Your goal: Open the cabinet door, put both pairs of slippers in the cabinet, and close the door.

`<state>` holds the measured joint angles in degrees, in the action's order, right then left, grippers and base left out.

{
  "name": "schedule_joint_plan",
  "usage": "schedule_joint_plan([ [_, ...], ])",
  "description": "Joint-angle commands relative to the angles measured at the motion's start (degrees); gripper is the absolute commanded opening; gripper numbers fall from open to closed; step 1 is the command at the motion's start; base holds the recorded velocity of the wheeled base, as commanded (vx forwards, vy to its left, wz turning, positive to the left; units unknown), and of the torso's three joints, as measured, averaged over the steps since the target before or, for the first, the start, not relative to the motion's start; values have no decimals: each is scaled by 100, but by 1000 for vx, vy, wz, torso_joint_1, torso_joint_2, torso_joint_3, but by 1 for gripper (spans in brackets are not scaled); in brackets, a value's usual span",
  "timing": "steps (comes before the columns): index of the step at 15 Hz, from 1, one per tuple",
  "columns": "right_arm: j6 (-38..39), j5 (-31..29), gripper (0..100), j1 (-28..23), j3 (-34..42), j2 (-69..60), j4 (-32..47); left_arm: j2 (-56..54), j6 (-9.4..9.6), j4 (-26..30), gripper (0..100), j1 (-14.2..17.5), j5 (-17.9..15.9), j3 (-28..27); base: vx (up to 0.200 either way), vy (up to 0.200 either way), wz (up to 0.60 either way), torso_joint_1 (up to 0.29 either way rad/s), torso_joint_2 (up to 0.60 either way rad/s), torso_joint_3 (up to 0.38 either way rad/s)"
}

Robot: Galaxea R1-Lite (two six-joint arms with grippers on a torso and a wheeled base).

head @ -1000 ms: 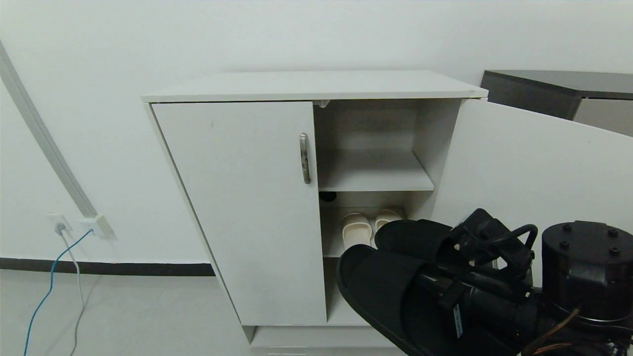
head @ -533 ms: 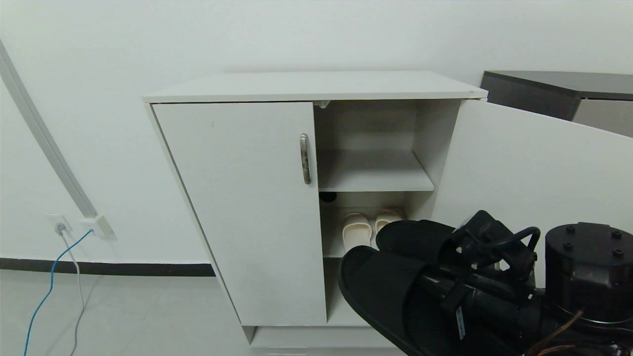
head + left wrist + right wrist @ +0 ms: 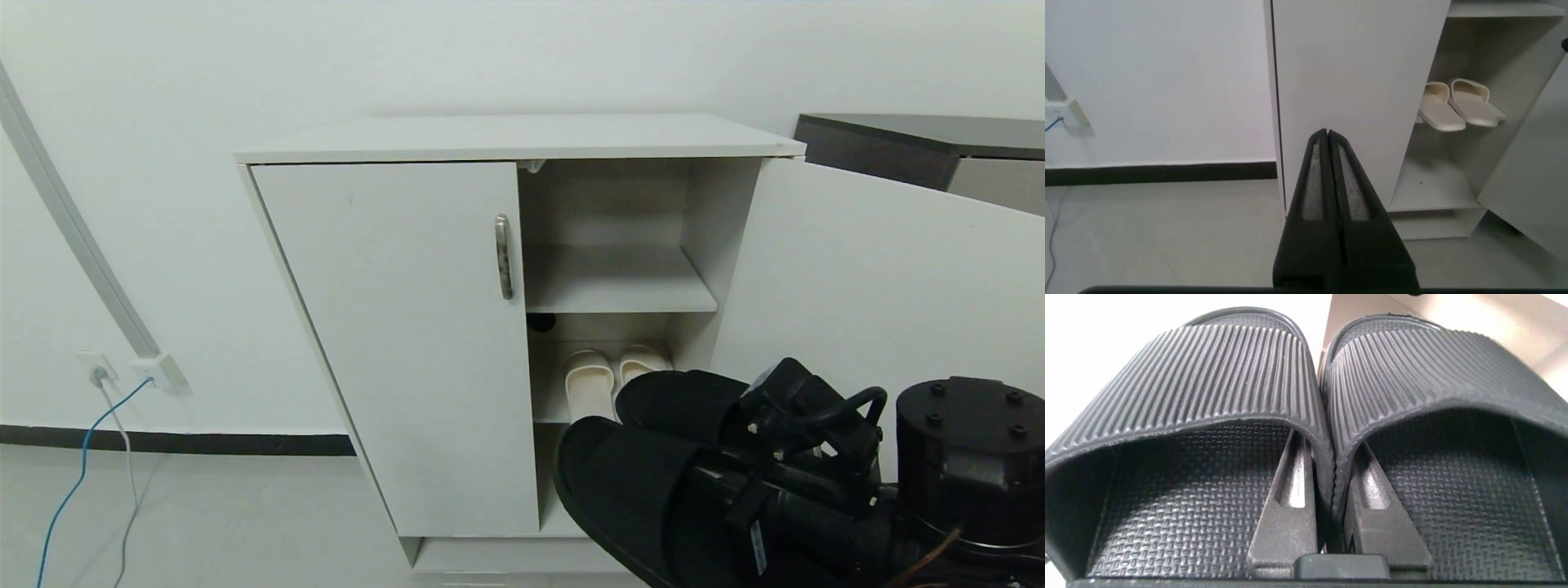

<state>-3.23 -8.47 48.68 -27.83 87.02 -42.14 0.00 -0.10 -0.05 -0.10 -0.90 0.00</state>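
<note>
A white cabinet (image 3: 514,139) stands against the wall, its left door (image 3: 392,343) closed and its right door (image 3: 882,278) swung wide open. A pair of cream slippers (image 3: 604,377) rests on the middle shelf, also seen as cream slippers (image 3: 1460,104) in the left wrist view. My right gripper (image 3: 1327,502) is shut on the pair of black slippers (image 3: 645,474), pinching their inner walls together, low in front of the open side. The black slippers (image 3: 1306,408) are ribbed across the straps. My left gripper (image 3: 1328,175) is shut and holds nothing, in front of the closed door.
The upper shelf (image 3: 612,286) and bottom compartment (image 3: 1433,184) hold nothing. A metal handle (image 3: 504,257) sits on the left door. A dark grey cabinet (image 3: 922,151) stands at the right behind the open door. Wall sockets with cables (image 3: 98,376) are at the left over bare floor.
The whole head view has shifted slightly, so the camera moved. The black slippers in my right gripper have sunk a little lower relative to the cream pair.
</note>
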Motion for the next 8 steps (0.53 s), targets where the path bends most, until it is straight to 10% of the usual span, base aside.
schedule_joint_plan([
  [1, -11, 3, 0, 1, 6, 26, -4, 9, -8, -4, 0, 1, 2, 0, 0, 0, 0, 0, 0, 0],
  [8, -11, 3, 0, 37, 15, 26, -4, 9, -8, -4, 0, 1, 2, 0, 0, 0, 0, 0, 0, 0],
])
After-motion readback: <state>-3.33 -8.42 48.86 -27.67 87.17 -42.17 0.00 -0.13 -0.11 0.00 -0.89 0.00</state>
